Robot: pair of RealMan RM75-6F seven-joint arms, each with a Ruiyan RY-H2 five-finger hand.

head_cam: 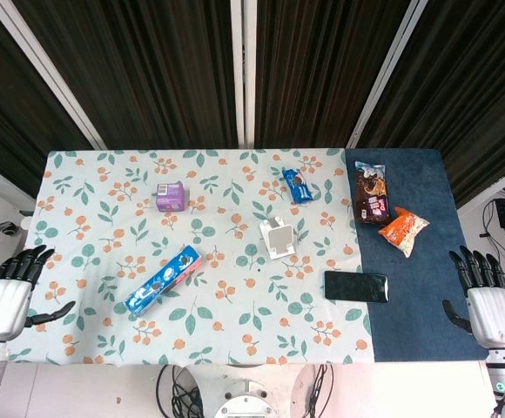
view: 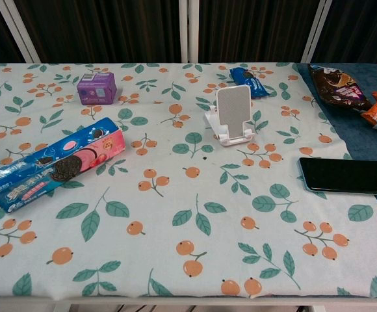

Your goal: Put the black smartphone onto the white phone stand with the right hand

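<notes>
Nothing is grasped yet: the left hand [head_cam: 4, 296] rests off the table's edge, fingers spread and empty, clear of the white plastic phone stand [head_cam: 277, 238] standing mid-cloth. Just right of it the flat black smartphone [head_cam: 356, 286] straddles the cloth edge. The right hand [head_cam: 488, 300], fingers spread and empty, should reach in and pinch its long edges.

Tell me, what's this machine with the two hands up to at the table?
Nothing is being handled yet. The black smartphone lies flat where the floral cloth meets the blue mat, and the white phone stand sits empty further back. The right hand is open at the table's right edge, holding nothing; it is meant to put the phone on the stand. The left hand rests open at the left edge. Snack packets lie around untouched.
</notes>
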